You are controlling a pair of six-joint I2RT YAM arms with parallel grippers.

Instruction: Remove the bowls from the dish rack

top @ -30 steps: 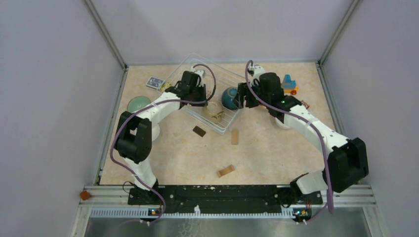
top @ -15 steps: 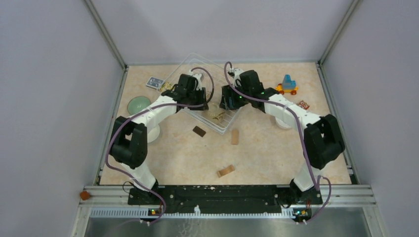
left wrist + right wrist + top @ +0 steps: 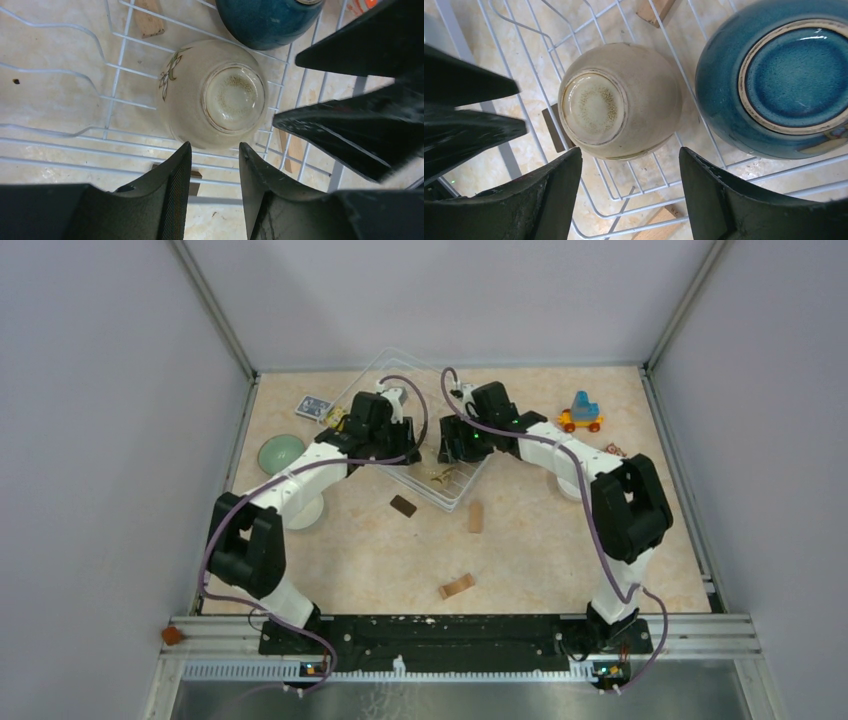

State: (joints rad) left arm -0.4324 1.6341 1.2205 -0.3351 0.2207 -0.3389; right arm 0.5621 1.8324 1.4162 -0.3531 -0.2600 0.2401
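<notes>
- Hovering over the large rectangular white wire-grid dish rack (image 3: 452,492), both claws point down at one small round beige ceramic bowl (image 3: 215,95).
- The dish rack sits toward the far edge of the bench (image 3: 540,560), left of its middle, turned corner-on to the arms.
- The beige bowl lies upside down on the rack's wire floor with its foot ring up and a thin leaf-like mark on its side.
- Just beside it in the rack, a round dark teal glazed ceramic bowl (image 3: 784,75) also lies upside down; whether the two touch cannot be told.
- The left claw (image 3: 214,146) has its jaws parted by a narrow gap and grips nothing, with its tips at the beige bowl's edge.
- The right claw (image 3: 630,150) is spread wide and empty, opposite the left one, with the beige bowl between them.
- A round pale green ceramic bowl (image 3: 280,451) sits outside the rack, near the bench's left edge.
- A colourful toy train (image 3: 581,412) stands near the far right corner.
- A small light wooden block (image 3: 475,517) lies on the bench just on the near side of the rack.
</notes>
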